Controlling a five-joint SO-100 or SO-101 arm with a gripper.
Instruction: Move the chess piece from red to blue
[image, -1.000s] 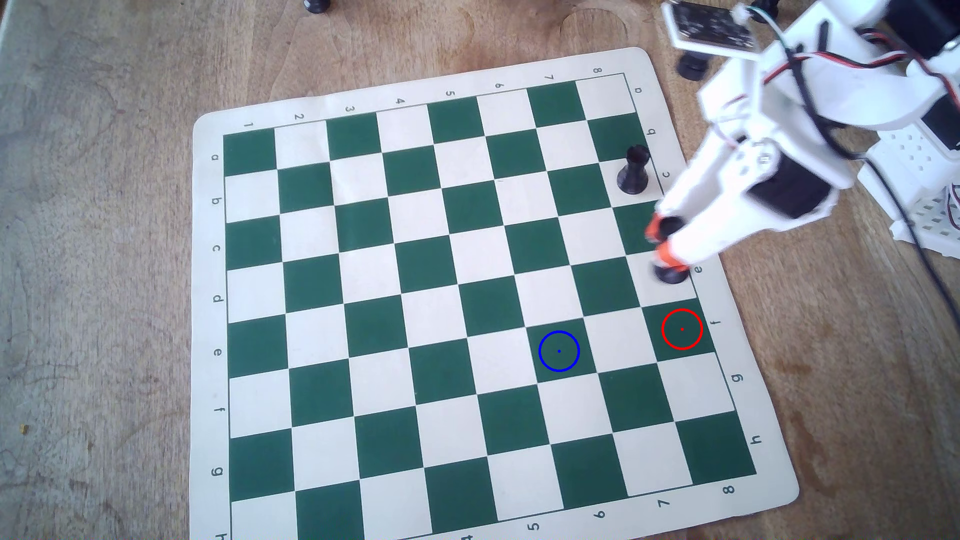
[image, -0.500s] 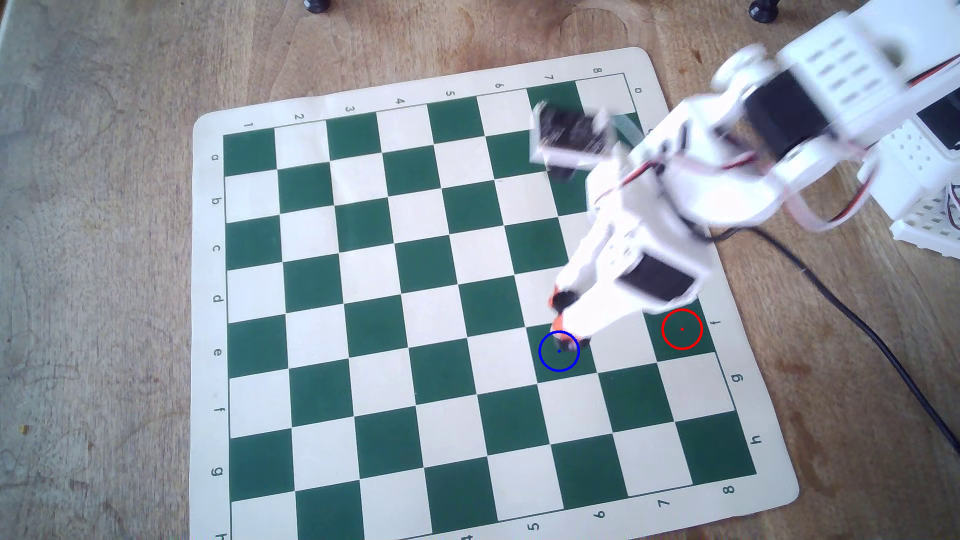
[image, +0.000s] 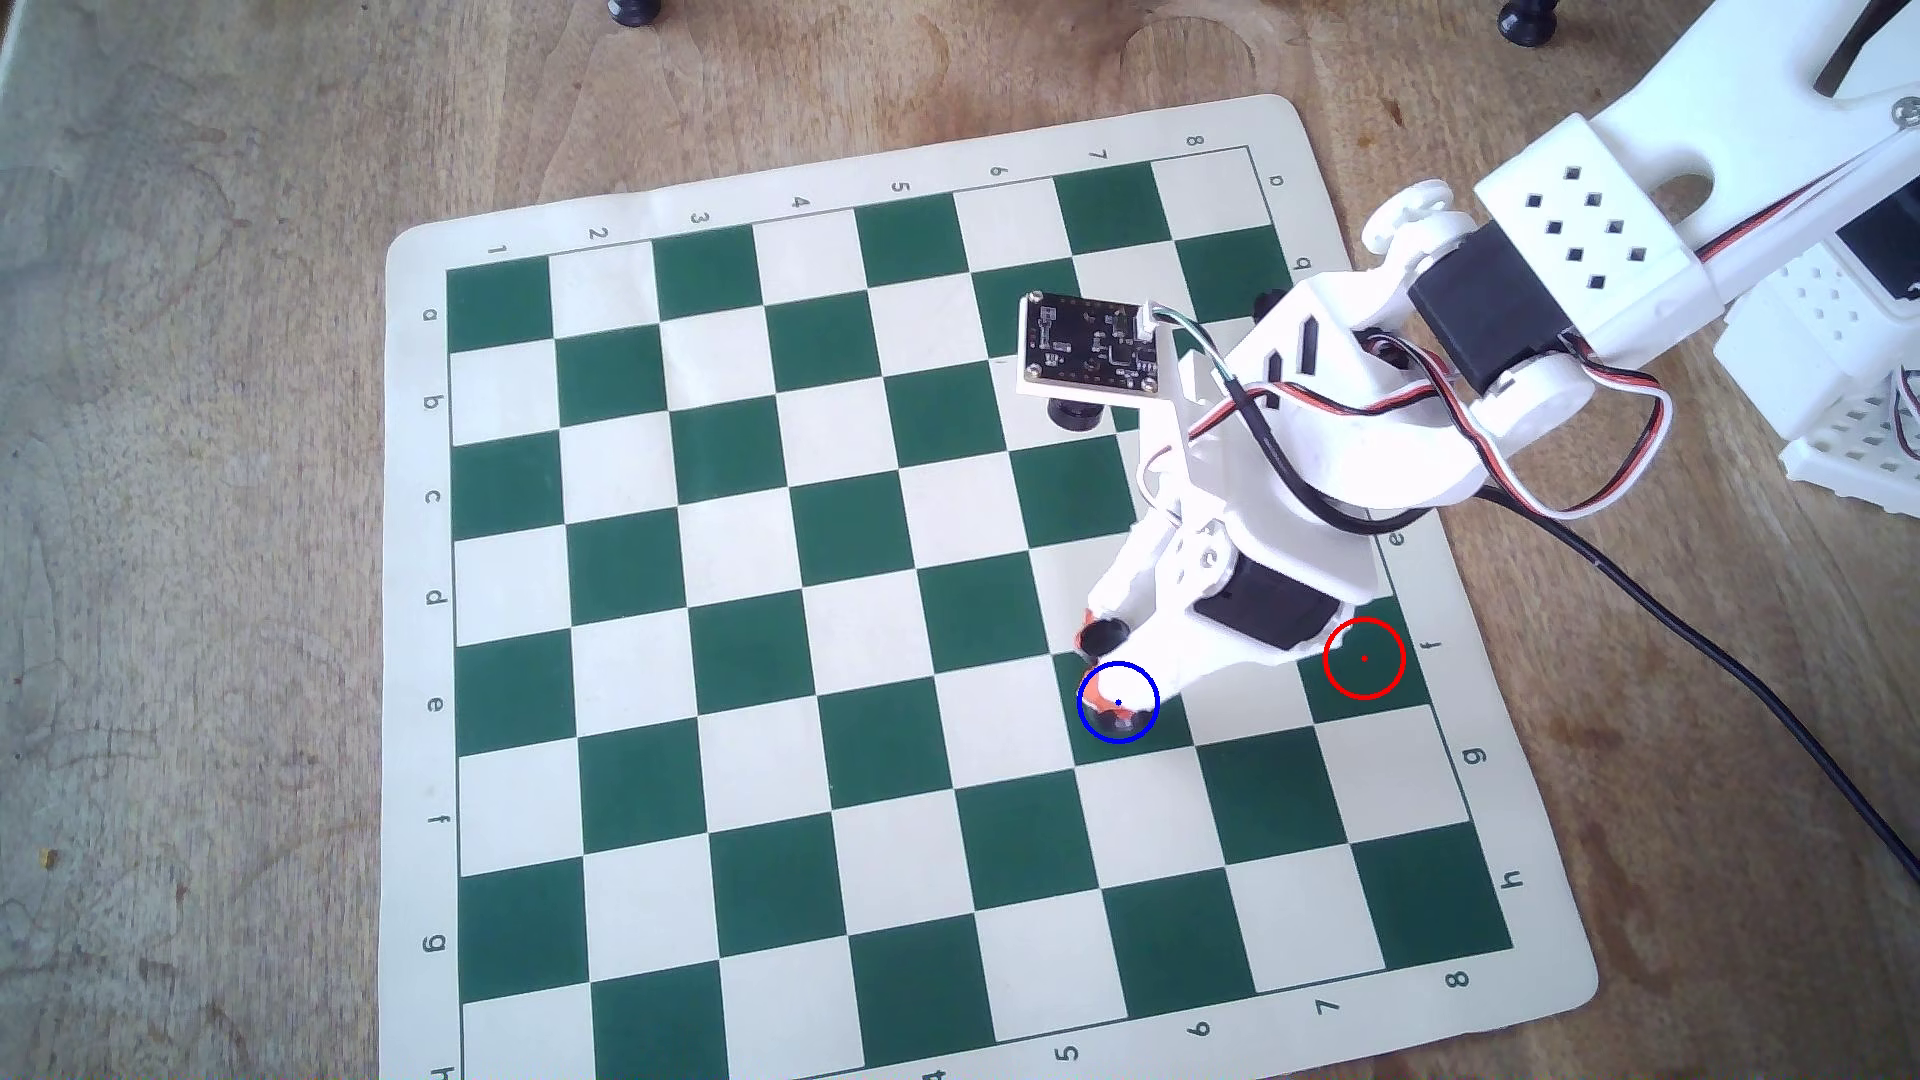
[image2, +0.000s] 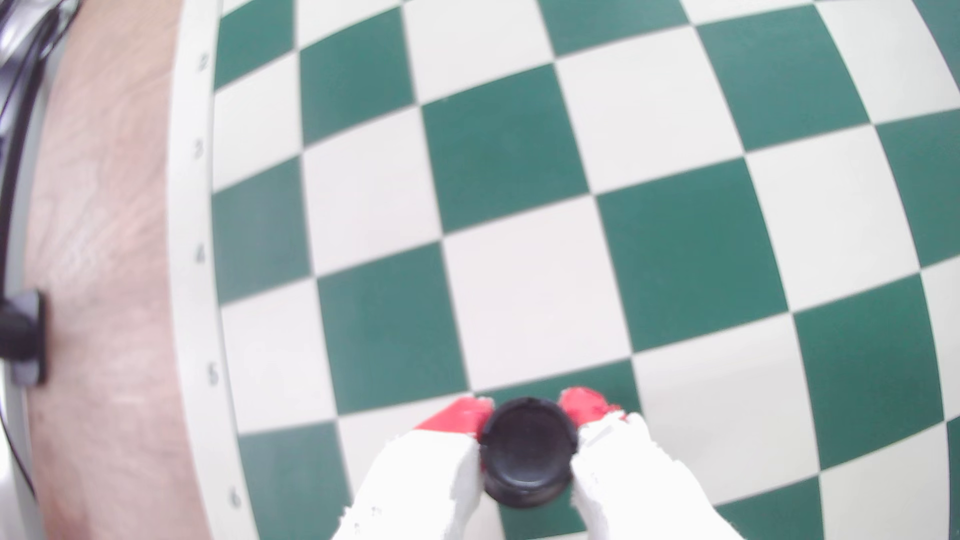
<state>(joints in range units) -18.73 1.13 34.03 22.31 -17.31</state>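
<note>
Black chess piece (image2: 527, 449) upright in gripper (image2: 530, 413).

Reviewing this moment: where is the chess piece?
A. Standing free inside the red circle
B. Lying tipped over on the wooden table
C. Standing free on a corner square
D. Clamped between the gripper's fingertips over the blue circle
D: in the wrist view the chess piece sits between the gripper fingertips; overhead, the gripper is at the blue circle, and the red circle is empty.
</note>
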